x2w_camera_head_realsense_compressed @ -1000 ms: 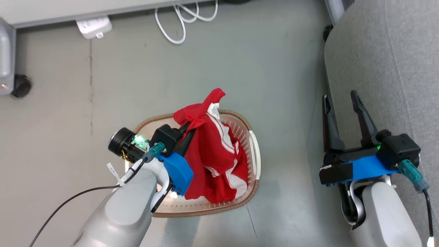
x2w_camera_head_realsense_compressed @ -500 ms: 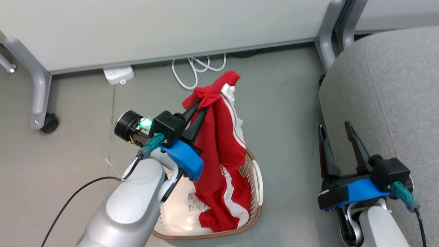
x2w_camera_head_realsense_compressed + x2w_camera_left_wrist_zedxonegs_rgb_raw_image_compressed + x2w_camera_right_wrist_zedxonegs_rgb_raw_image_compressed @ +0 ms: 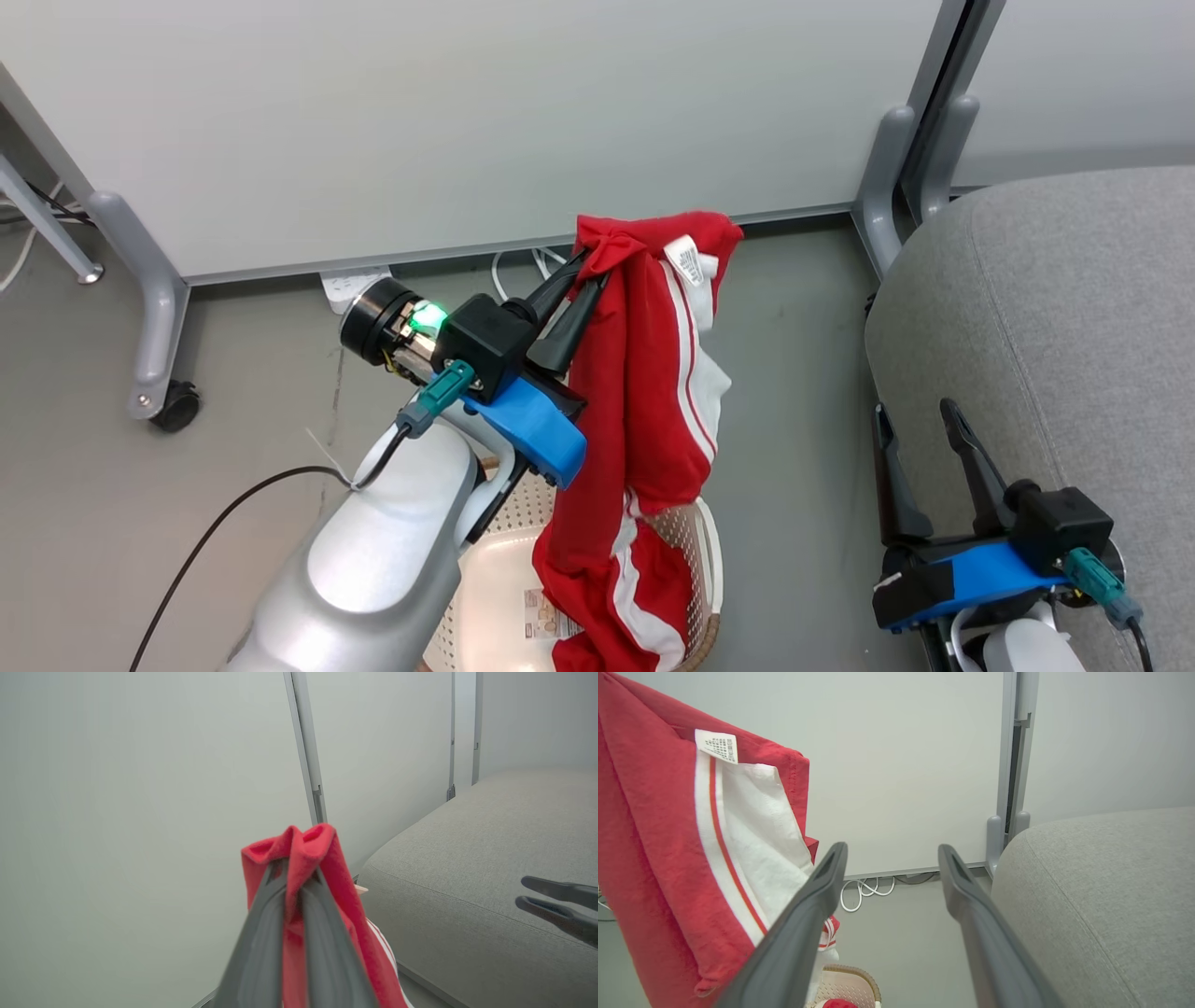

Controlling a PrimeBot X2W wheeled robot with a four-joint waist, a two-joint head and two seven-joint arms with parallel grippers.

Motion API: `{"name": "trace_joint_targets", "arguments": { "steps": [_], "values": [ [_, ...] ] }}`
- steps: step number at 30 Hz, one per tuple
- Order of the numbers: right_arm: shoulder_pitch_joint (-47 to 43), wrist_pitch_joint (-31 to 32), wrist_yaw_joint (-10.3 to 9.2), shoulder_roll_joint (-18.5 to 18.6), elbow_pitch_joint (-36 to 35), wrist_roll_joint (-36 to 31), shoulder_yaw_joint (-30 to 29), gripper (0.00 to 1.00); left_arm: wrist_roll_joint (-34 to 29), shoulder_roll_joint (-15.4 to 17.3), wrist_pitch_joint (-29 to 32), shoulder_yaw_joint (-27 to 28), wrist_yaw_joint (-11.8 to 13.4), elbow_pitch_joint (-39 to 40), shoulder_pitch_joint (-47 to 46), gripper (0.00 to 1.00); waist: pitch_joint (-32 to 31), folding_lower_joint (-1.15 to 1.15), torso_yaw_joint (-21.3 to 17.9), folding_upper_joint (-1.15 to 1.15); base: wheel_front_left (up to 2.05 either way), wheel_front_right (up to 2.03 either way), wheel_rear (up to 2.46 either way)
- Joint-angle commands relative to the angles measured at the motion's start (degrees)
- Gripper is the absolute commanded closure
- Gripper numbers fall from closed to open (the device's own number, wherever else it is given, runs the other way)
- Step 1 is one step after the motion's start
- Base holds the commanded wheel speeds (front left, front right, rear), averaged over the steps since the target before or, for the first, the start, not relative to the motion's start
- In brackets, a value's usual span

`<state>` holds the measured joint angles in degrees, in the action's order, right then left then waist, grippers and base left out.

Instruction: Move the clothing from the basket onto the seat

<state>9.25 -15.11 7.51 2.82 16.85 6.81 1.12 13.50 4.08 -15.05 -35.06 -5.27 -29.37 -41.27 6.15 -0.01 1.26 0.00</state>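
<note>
My left gripper (image 3: 583, 266) is shut on a bunched top fold of a red garment (image 3: 653, 373) with white side stripes and a white label. The garment hangs down from it, and its lower end trails into the cream perforated basket (image 3: 509, 560) on the floor below. In the left wrist view the fingers (image 3: 261, 933) pinch the red fabric (image 3: 303, 844). My right gripper (image 3: 913, 411) stands open and empty beside the grey seat (image 3: 1074, 327), to the garment's right. The right wrist view has its open fingers (image 3: 817, 891), the hanging garment (image 3: 654, 835), the seat (image 3: 1101, 882) and the basket rim (image 3: 850, 970).
White partition panels (image 3: 467, 121) stand behind on grey metal legs (image 3: 887, 177), one with a caster wheel (image 3: 173, 406). A white power strip (image 3: 350, 280) and a looped white cable (image 3: 864, 889) lie on the grey floor under the panel.
My left gripper has risen with the red garment, pulling most of it up out of the basket. The head camera has tilted up. The right gripper stays open.
</note>
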Motion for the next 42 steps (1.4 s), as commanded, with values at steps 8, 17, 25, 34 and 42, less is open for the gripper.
{"name": "trace_joint_targets", "arguments": {
  "steps": [8,17,25,34,42],
  "values": [
    [-1.67,-0.08,-0.04,0.11,0.28,0.69,0.18,0.00,0.38,0.42,0.04,-0.77,-0.01,1.07,1.14,1.00,-1.65,0.01,0.75,0.00,0.00,0.00,0.00],
    [-0.95,-0.08,-0.04,0.11,-0.38,-0.43,1.98,0.00,0.96,0.94,0.47,-1.15,0.57,1.66,1.65,1.00,-1.61,0.01,0.96,0.00,0.00,0.00,0.00],
    [2.12,-0.08,-0.04,0.11,-0.86,-1.98,5.67,0.00,1.29,1.16,0.56,-1.39,0.99,1.50,1.39,1.00,-0.53,0.01,0.30,0.00,0.00,0.00,0.00],
    [6.11,-0.08,-0.04,0.11,-1.08,-3.49,10.86,0.00,1.73,0.94,0.35,-1.90,0.88,0.93,0.04,1.00,0.43,0.01,0.41,0.00,0.00,0.00,0.00],
    [9.98,-0.08,-0.04,0.11,-0.74,-3.90,16.45,0.00,2.15,0.63,0.18,-2.51,0.70,0.39,-0.61,1.00,0.89,0.01,1.14,0.00,0.00,0.00,0.00]
  ]
}}
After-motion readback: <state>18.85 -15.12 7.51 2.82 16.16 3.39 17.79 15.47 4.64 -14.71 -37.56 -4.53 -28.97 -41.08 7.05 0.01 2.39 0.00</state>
